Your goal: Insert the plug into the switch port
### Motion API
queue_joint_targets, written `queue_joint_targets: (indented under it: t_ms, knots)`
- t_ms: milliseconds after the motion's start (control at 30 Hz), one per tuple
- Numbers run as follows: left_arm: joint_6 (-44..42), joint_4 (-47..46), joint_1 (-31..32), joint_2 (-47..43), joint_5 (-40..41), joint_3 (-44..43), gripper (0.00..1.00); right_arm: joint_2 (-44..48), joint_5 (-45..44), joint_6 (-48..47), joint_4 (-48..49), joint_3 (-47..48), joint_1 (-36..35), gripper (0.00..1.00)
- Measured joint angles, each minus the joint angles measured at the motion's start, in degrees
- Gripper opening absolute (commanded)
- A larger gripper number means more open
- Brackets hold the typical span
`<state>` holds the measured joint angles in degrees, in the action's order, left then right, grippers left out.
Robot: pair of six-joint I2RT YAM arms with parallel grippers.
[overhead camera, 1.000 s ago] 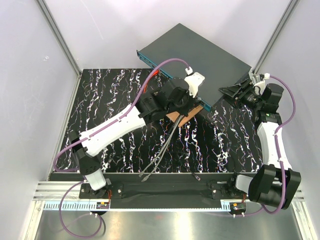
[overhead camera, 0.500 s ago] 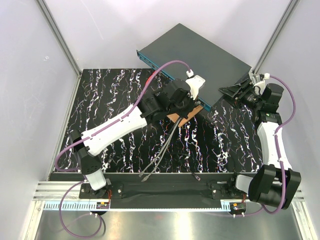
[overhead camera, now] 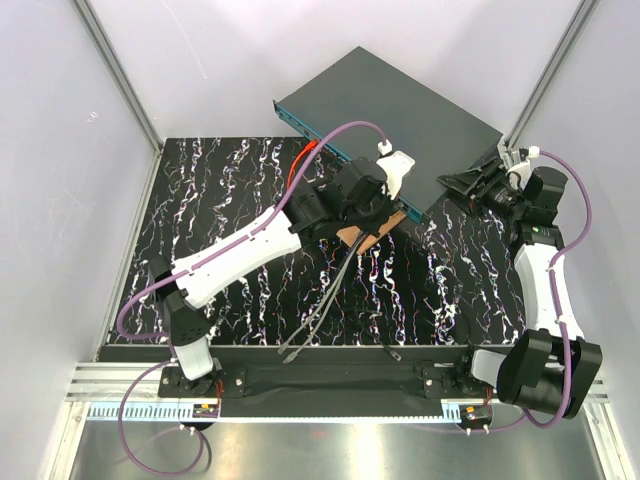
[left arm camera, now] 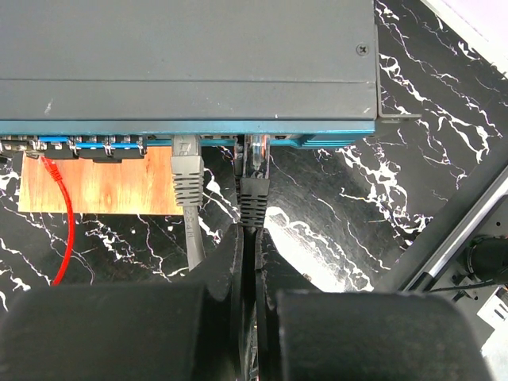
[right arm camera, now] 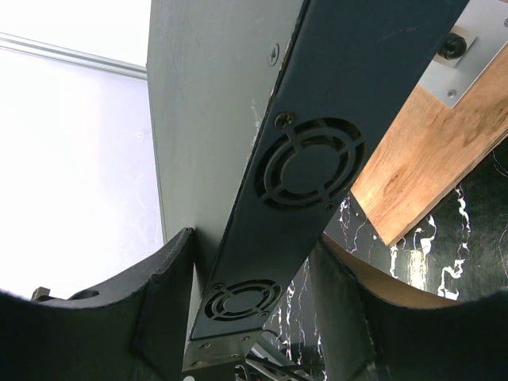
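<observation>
My left end effector (left arm camera: 251, 238) is clamped on the dark plug (left arm camera: 252, 198), whose long axis points straight away from me at the switch (left arm camera: 190, 55), its clear tip at a socket mouth dead ahead. A seated grey plug (left arm camera: 186, 171) crowds it just left, and open bench (left arm camera: 357, 222) lies to the right. My right end effector (right arm camera: 252, 266) grips the switch's right end.

Dark grey switch (left arm camera: 198, 48), teal face; black plug (left arm camera: 252, 202); black white-veined table (left arm camera: 413, 159).
</observation>
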<state>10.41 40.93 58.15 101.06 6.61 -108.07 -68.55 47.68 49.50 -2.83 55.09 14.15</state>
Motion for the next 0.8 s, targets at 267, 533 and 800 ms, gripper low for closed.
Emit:
queue_joint_targets:
  t_ms: [267,533,800]
  knots:
    - [-0.02,0.22,-0.44,0.11,0.39,-0.33,0.00,0.00,0.02,-0.02,0.00,0.00,0.00,0.00]
    - [0.07,0.22,-0.74,0.11,0.33,-0.33,0.00,0.00,0.02,-0.04,0.00,0.00,0.00,0.00]
    - [0.22,0.66,-1.11,0.13,0.02,-1.11,0.00,0.02,0.02,-0.04,0.02,0.00,-0.02,0.00]
